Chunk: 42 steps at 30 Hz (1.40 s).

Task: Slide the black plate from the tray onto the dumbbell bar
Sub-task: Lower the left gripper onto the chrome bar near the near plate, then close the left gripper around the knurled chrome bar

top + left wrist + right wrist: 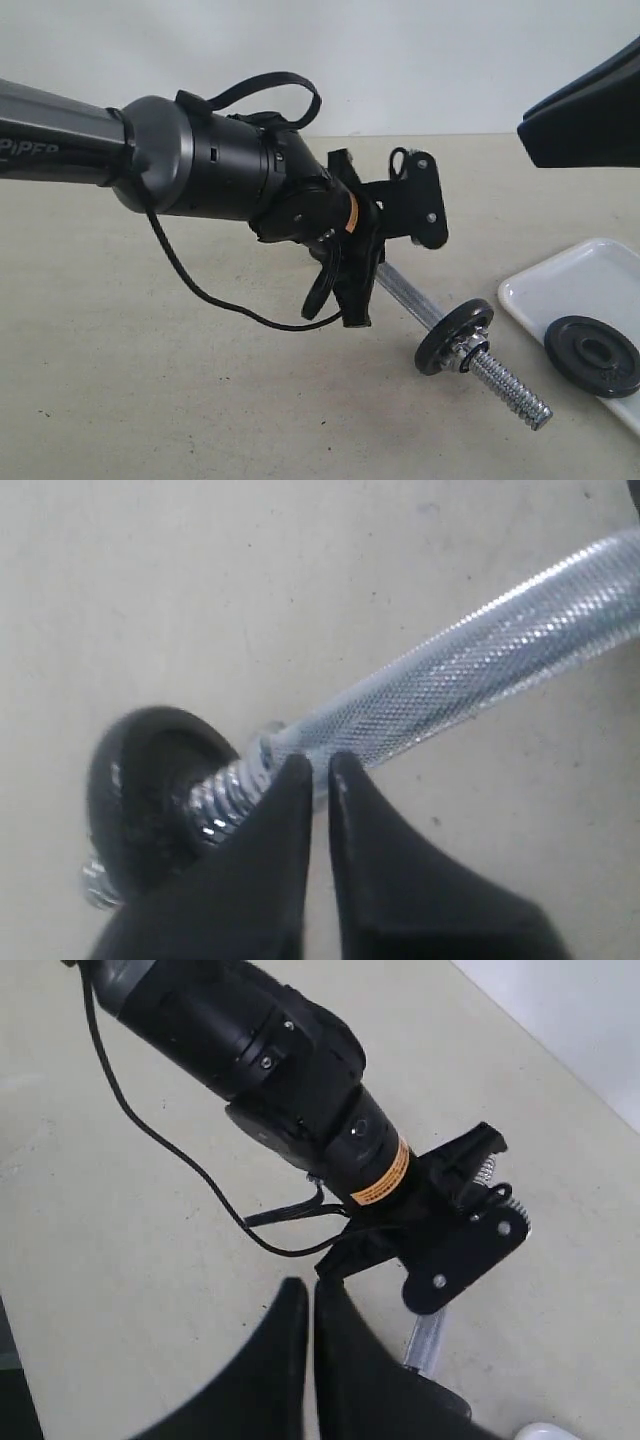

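So the black plate (593, 355) is lying flat in the tray (575, 272), close to its near rim, over on the right side of the tabletop (150, 400) — nothing's gripping it. The dumbbell bar (512, 392) lies just beside the tray's corner, threaded end nearest it, with a second disc (435, 352) already on it. The left gripper (315, 770) is clenched on nothing, tips right at the bar; can't tell if they touch. The right gripper (310, 1295) is clenched and empty too, up in the air, well apart from the plate. My worry: a flat plate on a glossy tray could skate away from the fingers — and with the bar unclamped, it may roll once the hole meets those threads.
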Tool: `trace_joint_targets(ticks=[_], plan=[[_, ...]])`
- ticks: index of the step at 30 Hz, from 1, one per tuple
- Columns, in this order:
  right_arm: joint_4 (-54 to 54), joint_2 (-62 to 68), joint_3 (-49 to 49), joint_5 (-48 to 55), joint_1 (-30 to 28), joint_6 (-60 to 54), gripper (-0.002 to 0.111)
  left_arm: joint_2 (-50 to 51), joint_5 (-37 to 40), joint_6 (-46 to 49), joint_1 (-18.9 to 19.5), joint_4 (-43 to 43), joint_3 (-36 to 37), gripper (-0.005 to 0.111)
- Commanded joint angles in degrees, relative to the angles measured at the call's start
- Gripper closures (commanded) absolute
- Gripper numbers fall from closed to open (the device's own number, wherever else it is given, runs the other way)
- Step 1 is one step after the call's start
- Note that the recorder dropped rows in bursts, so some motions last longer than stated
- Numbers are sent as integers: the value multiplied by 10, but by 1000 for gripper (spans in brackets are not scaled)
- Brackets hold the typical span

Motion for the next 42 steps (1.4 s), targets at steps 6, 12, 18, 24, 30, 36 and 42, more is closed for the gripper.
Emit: trace_joint_targets(ticks=[6,12,18,24,30,36,42], plan=[[2,-3,-2,-1,1,-3,108,-22,-69,121,-33,128,-8,102],[-2,-3,-2,-1,1,-3,108,-19,-10,164,-38,136,-8,84],[-7,-3,-2,1,1,-3,108,-19,24,185,-38,139,-8,50],[-9,-3,-2,1,1,-3,108,-19,24,185,-38,134,-8,47],[-8,-3,-2,-1,1,-3,108,-18,23,187,-38,134,1,47],[-8,-3,-2,-2,1,-3,108,5,5,208,-39,134,1,47],[-8,-3,-2,-3,1,-5,108,30,-1,214,-39,134,1,47]])
